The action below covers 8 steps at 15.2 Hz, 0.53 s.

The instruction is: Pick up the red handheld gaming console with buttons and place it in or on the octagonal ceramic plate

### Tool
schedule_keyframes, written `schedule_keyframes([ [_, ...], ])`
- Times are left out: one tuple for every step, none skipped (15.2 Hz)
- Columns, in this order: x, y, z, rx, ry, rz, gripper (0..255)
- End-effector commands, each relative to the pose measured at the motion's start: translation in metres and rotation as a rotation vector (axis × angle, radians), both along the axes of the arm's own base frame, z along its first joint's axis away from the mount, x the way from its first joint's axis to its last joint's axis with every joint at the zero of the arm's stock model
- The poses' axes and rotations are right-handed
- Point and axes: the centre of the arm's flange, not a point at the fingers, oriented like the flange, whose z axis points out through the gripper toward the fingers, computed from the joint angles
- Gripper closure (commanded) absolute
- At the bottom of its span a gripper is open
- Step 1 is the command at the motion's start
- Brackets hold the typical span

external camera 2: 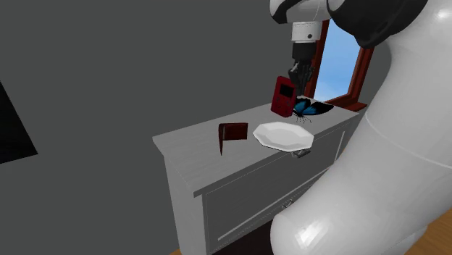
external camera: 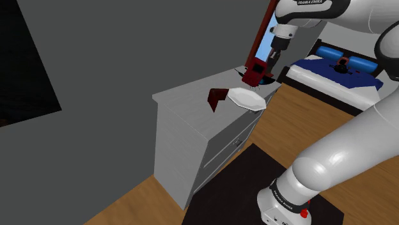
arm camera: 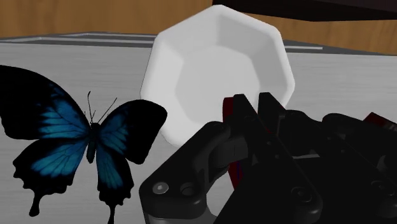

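Now the red handheld console (external camera 2: 282,96) is up in the air, clear of the surface (external camera 2: 190,142), pinched by its upper edge between the black fingers of the hand (external camera 2: 298,80). It hangs with its long axis close to upright, face toward the second exterior view's left. The console sits directly under the hand, so nothing more is needed on the grasp; what matters is the white octagonal plate (external camera 2: 283,135). That plate lies lower than the console and a little nearer the front edge of the grey dresser. In the wrist view the plate (arm camera: 219,57) opens just ahead of the fingers, with slivers of red (arm camera: 230,113) showing between them.

By the look of it, a short carry toward the plate's middle and then a descent should do it, and the console will probably have to tip off its upright hang to lie flat.

Watch the neighbours: a black and blue butterfly (arm camera: 89,143) lies on the surface right beside the plate, nearly under the console. A dark red wallet (external camera 2: 232,135) stands open on the plate's far side, apart from it. Neither blocks the path. Behind is a red-framed window (external camera 2: 340,58), and a bed (external camera: 339,80) lies beyond the dresser.
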Motion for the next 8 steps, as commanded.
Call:
schedule_keyframes([
  [0.0, 0.001, -0.01, 0.0, -0.001, 0.0, 255],
  [0.0, 0.001, -0.016, 0.0, -0.001, 0.0, 255],
  [0.0, 0.001, -0.021, 0.0, -0.001, 0.0, 255],
  [0.0, 0.001, -0.026, 0.0, -0.001, 0.0, 255],
  [0.0, 0.001, -0.031, 0.0, -0.001, 0.0, 255],
  [0.0, 0.001, -0.037, 0.0, -0.001, 0.0, 255],
  [0.0, 0.001, -0.042, 0.0, -0.001, 0.0, 255],
  [0.0, 0.001, -0.047, 0.0, -0.001, 0.0, 255],
])
